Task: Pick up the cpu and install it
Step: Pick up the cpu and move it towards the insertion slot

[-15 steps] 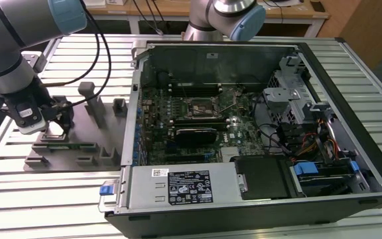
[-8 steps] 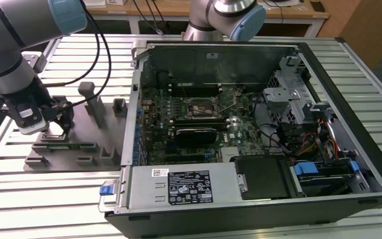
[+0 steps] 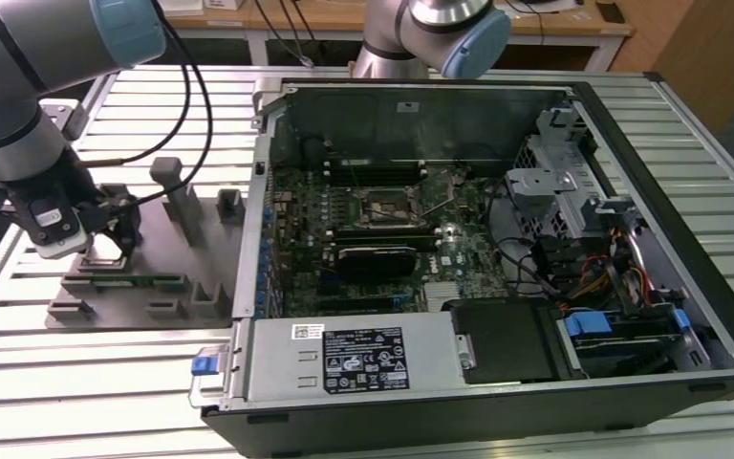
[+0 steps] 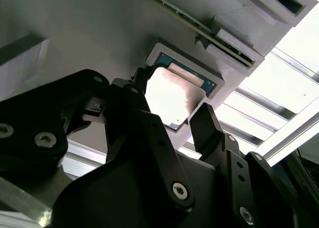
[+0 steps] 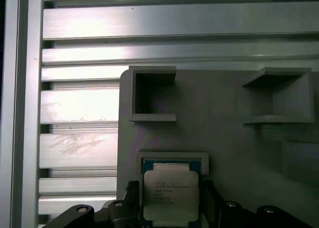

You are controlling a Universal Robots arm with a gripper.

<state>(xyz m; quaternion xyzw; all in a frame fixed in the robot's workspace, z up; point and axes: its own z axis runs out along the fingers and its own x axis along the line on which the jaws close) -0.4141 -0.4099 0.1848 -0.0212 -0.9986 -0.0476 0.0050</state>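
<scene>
At the exterior view's left, over the grey tray (image 3: 150,292) on the slatted table (image 3: 87,382), the gripper (image 3: 110,234) is poised low above the cpu (image 5: 171,193). The chip is seated flat in its square pocket, silver top up. In both wrist views the claw is shown spread just wider than the chip. One black finger (image 4: 124,106) is set beside each of two opposite edges, and firm contact cannot be made out. The open computer case (image 3: 469,239) is placed well apart, to the exterior view's right, with the socket (image 3: 386,203) at the middle of its board. The pickup is judged barely begun. A good grasp is thought to call for fingers kept level and centred on the chip's edges. They should be closed gently so that nothing is tilted against the pocket walls, and the chip raised straight up.
</scene>
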